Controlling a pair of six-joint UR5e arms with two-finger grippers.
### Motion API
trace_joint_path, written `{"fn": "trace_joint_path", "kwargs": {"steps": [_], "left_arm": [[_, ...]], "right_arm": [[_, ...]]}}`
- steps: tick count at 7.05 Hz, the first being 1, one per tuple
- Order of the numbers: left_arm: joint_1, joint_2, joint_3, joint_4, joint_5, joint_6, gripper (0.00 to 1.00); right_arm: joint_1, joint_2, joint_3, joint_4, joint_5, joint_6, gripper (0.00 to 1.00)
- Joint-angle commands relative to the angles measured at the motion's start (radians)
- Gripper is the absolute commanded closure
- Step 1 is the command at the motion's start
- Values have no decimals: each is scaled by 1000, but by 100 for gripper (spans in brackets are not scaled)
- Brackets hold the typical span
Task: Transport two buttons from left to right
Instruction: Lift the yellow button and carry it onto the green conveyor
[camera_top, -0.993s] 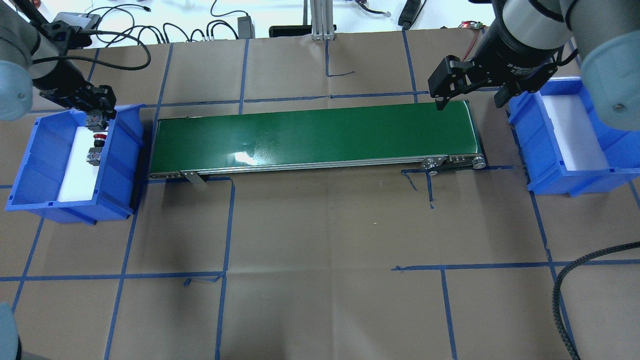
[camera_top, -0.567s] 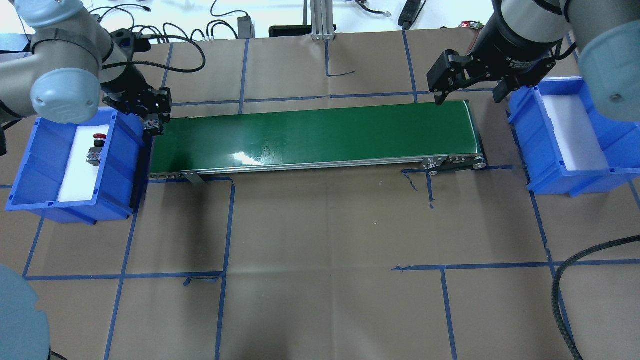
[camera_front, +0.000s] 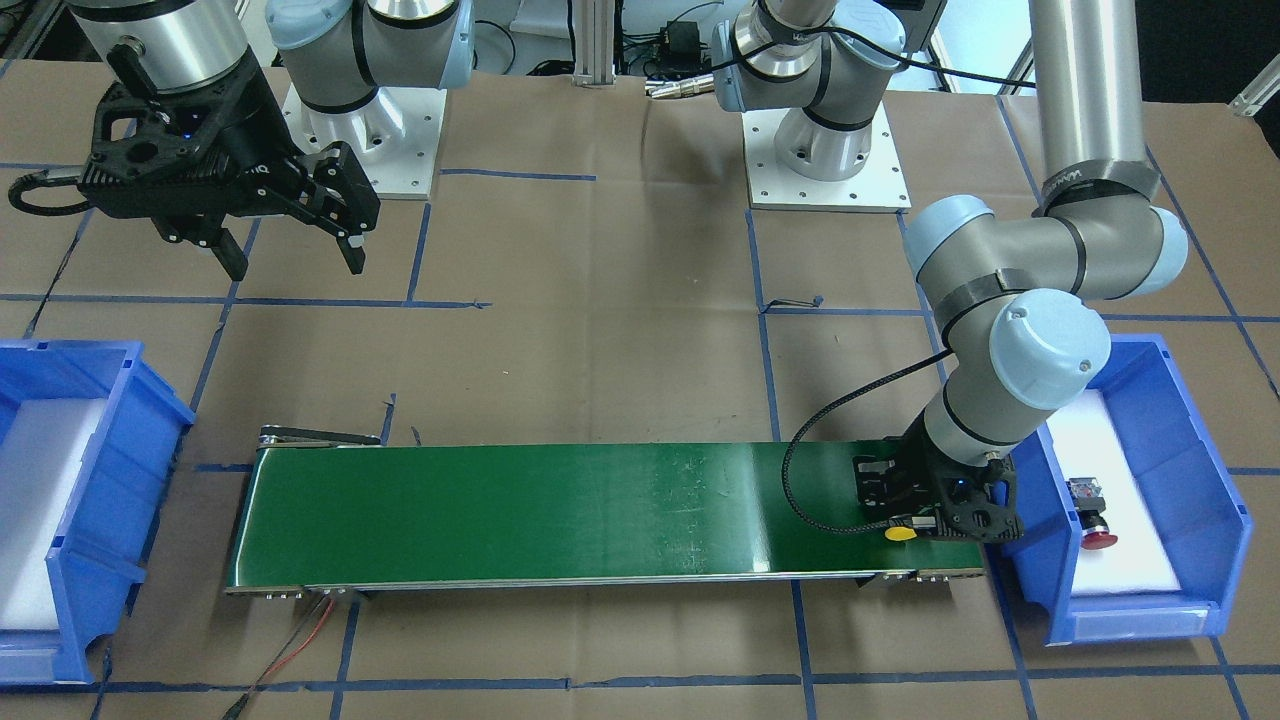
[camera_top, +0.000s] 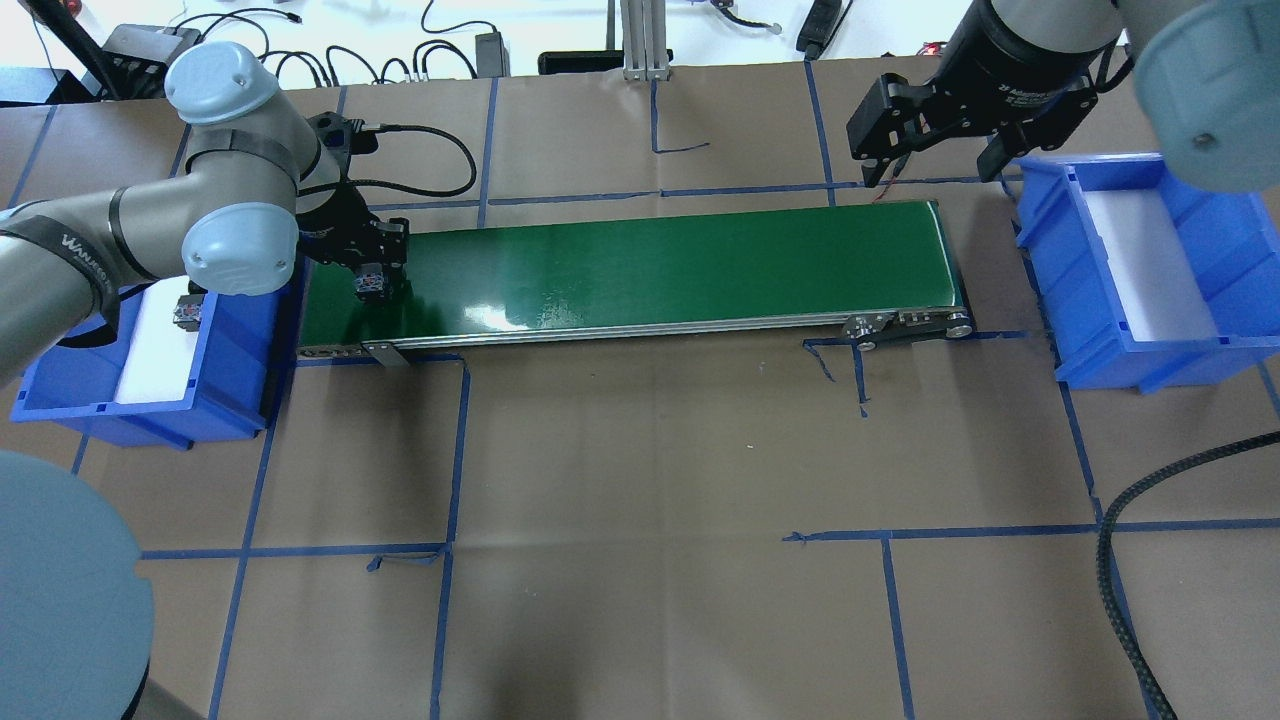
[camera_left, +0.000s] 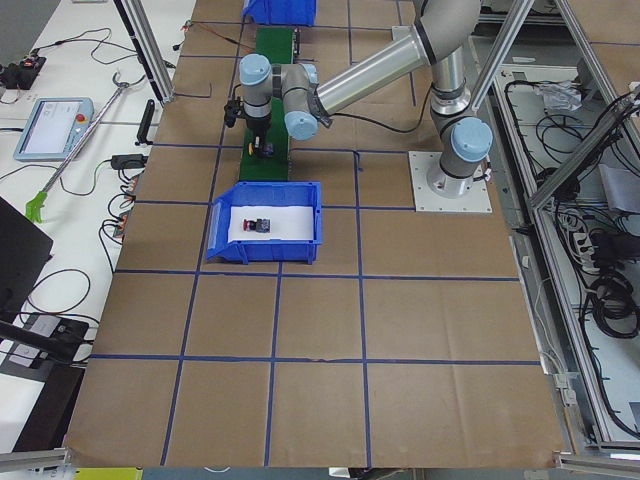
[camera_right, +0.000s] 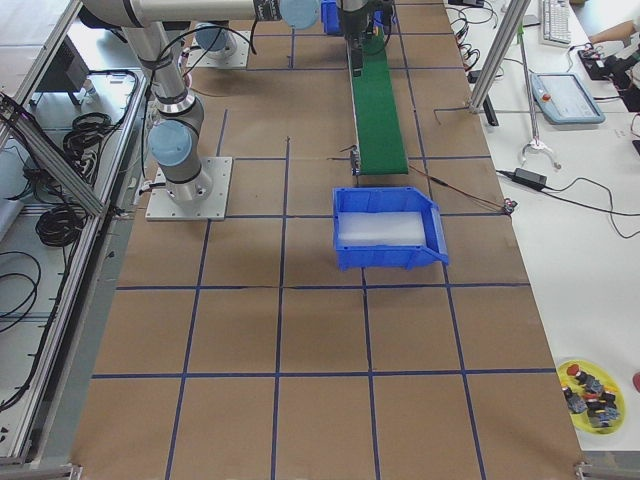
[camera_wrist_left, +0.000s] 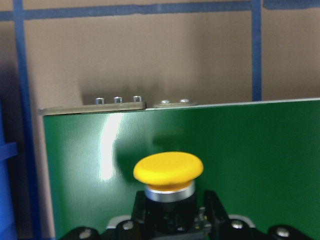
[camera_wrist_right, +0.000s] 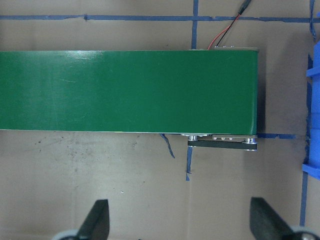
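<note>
Over the belt's end next to the left bin: left gripper (camera_top: 372, 285) clamped on the yellow button (camera_wrist_left: 168, 167), fingers (camera_wrist_left: 142, 210) pinching its black body, the cap jutting past the tips. Low above the green conveyor belt (camera_top: 650, 265); cannot tell whether the button touches it. Left arm elbow bent, forearm reaching in over the bin wall, wrist turned down. Right gripper (camera_top: 930, 175) spread wide and empty, hanging above the table behind the belt's other end, pointing down, just beside the right bin (camera_top: 1060, 260). Buttons counted at the belt and bins: two. The yellow one is in the left claw; the red button (camera_front: 1095, 515) lies on its side on the white liner of the left bin (camera_front: 1225, 510). Blue bins: two, one off each end of the belt. Belts: one.
</note>
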Motion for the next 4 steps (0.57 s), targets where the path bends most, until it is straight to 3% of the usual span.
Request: {"fn": "trace_joint_path", "kwargs": {"steps": [1, 2, 4], "left_arm": [[-8, -3, -6, 14, -7, -3, 24], [-9, 5, 17, 12, -7, -3, 1], [-8, 43, 56, -7, -7, 5, 0]], "right_arm": [[1, 1, -1, -1, -1, 1, 0], [1, 1, -1, -1, -1, 0, 0], [1, 3, -2, -1, -1, -2, 0]]}}
